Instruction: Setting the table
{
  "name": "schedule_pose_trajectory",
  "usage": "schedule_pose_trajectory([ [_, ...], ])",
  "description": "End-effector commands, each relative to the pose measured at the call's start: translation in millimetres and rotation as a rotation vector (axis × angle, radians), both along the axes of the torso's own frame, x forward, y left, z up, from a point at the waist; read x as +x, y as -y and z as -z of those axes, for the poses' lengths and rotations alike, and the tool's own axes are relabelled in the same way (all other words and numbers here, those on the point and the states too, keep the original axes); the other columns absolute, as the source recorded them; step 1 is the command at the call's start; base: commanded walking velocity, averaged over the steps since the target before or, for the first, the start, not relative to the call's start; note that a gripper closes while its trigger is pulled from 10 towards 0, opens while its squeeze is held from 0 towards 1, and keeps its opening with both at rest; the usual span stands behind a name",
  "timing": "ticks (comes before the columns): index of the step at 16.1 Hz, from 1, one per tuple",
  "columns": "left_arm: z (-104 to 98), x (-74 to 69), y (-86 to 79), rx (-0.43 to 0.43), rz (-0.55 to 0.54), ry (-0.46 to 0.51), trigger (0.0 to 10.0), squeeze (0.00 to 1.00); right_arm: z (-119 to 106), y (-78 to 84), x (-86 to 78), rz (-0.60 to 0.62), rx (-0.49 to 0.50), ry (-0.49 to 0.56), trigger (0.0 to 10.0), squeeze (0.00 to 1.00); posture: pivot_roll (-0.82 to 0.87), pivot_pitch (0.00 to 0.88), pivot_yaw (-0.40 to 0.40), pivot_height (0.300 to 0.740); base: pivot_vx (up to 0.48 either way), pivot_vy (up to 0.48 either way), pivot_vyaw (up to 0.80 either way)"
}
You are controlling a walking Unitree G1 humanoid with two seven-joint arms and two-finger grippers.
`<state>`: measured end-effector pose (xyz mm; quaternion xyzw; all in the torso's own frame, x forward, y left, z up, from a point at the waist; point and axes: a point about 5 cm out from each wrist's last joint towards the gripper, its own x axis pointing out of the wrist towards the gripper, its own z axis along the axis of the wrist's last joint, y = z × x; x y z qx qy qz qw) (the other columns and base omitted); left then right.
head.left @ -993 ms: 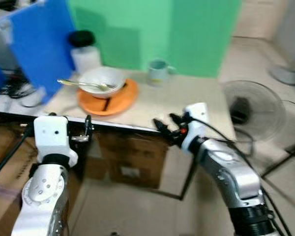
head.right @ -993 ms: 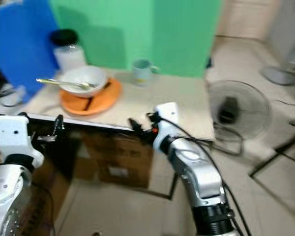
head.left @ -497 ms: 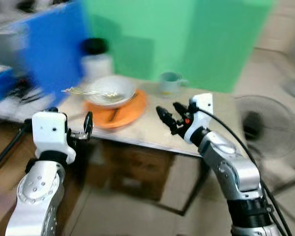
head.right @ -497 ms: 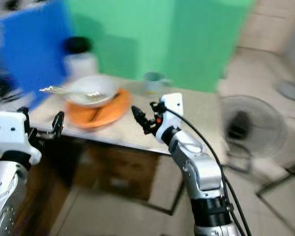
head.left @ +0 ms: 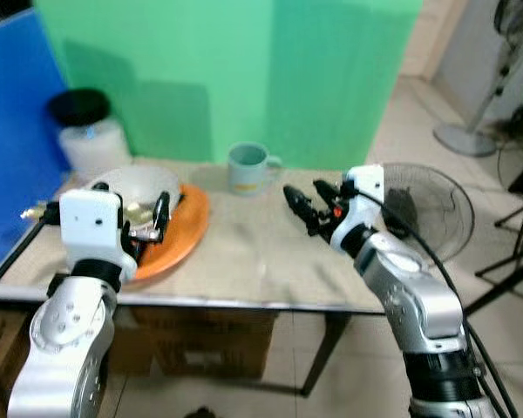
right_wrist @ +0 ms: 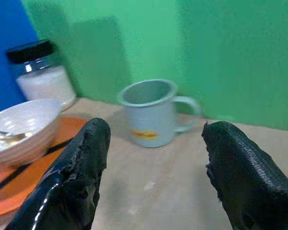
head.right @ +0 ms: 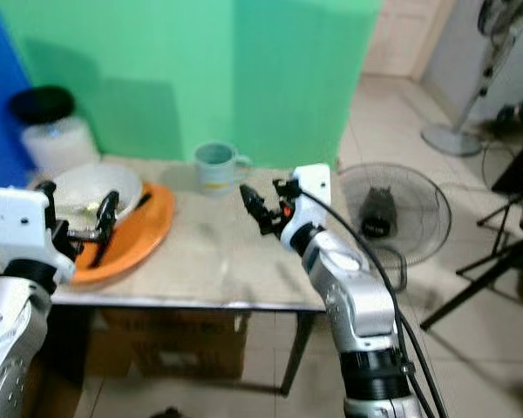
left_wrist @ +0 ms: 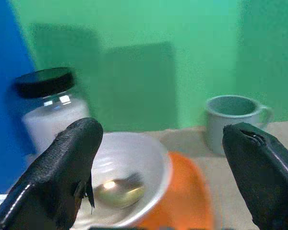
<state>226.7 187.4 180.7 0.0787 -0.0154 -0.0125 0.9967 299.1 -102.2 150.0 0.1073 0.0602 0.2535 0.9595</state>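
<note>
Compared with a second ago, your view has swung and steadied: both arms were already raised above table height then, and now both are over the tabletop, with the blur mostly gone.

Your right gripper [head.left: 307, 202] hovers above the table [head.left: 261, 261], fingers spread wide, holding nothing. Straight ahead of it, just beyond the fingertips, stands the pale blue mug [right_wrist: 152, 113], upright, handle turned toward the gripper's right finger side. In the right wrist view the mug sits framed between the two black fingers [right_wrist: 77, 182] but clear of both.

Your left gripper [head.left: 148, 222] is up over the near rim of the orange plate [head.left: 179, 239], fingers also wide apart and empty. Directly ahead of it and a little below is the white bowl [left_wrist: 129, 167], resting on the plate, with a metal spoon [left_wrist: 117, 189] lying inside it. A thin dark stick [right_wrist: 19, 167] lies on the plate beside the bowl; you cannot tell what it is.

Beyond the bowl from the left gripper stands a jar [left_wrist: 53, 112] with a black lid and white contents, upright at the back of the table. Off past the right gripper's outer side, a floor fan [head.left: 423, 209] lies on the tiles.
</note>
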Motion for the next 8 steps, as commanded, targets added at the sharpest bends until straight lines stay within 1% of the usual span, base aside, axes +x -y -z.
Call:
schedule_pose_trajectory([
  [1, -4.0, -0.3, 6.8, -0.007, 0.042, 0.010, 10.0, 0.00, -1.0, 6.3, 2.0, 0.023, 0.005, 0.004, 10.0, 0.00, -0.03, 0.013, 0.007, 0.740, 0.326, 0.000, 0.00],
  [2, -4.5, -0.8, 8.8, -0.011, 0.069, 0.004, 10.0, 0.00, 0.4, 3.2, 1.9, 0.003, 0.005, -0.004, 10.0, 0.00, -0.03, 0.015, 0.008, 0.740, 0.330, 0.000, 0.00],
  [5, -4.3, -1.4, 8.2, -0.005, 0.066, -0.001, 10.0, 0.00, 2.9, -0.1, 2.8, -0.021, -0.010, -0.005, 10.0, 0.00, -0.02, 0.017, 0.010, 0.740, 0.326, 0.000, 0.00],
  [8, -4.2, -2.5, 9.1, -0.006, 0.071, -0.010, 10.0, 0.00, 4.5, -1.8, 10.6, -0.034, -0.025, 0.003, 10.0, 0.00, -0.02, 0.020, 0.011, 0.740, 0.319, 0.000, 0.00],
])
